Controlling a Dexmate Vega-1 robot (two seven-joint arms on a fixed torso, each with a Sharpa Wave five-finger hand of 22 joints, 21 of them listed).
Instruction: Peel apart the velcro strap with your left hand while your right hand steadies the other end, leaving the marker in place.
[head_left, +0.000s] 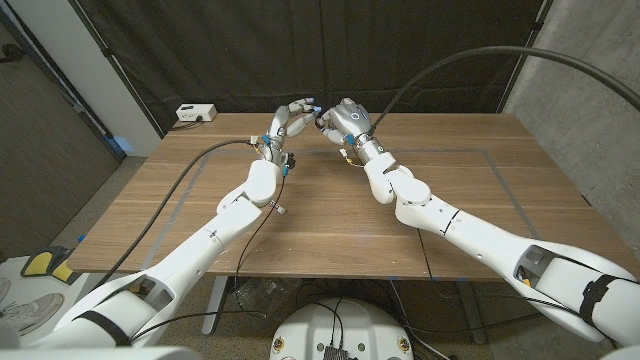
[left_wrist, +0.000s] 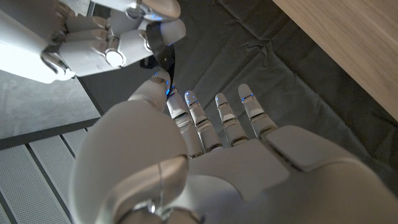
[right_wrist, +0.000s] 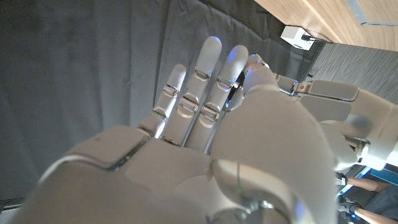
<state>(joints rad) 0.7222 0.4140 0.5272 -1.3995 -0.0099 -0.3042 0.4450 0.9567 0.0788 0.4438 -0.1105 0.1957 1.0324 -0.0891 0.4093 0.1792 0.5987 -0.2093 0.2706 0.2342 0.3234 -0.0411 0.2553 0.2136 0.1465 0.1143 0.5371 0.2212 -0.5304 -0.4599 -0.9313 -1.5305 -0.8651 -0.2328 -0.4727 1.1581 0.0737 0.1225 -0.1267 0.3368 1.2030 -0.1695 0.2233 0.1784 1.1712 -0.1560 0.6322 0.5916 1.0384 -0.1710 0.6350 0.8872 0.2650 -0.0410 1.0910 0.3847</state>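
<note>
Glossy white arms, black cables, blue-lit fingertips (left_wrist: 247, 98) on each hand.

The velcro strap (left_wrist: 157, 46) shows as a short dark band raised above the table's 12 o'clock edge, pinched between the fingertips of the right hand, with the left hand's fingertips just beside it. Most of it is hidden by fingers.

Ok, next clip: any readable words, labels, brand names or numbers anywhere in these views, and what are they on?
None can be read.
White box at the table's far left corner: no print can be made out at this size.
Left hand and right hand: blue marks on the fingers, no lettering.
</note>
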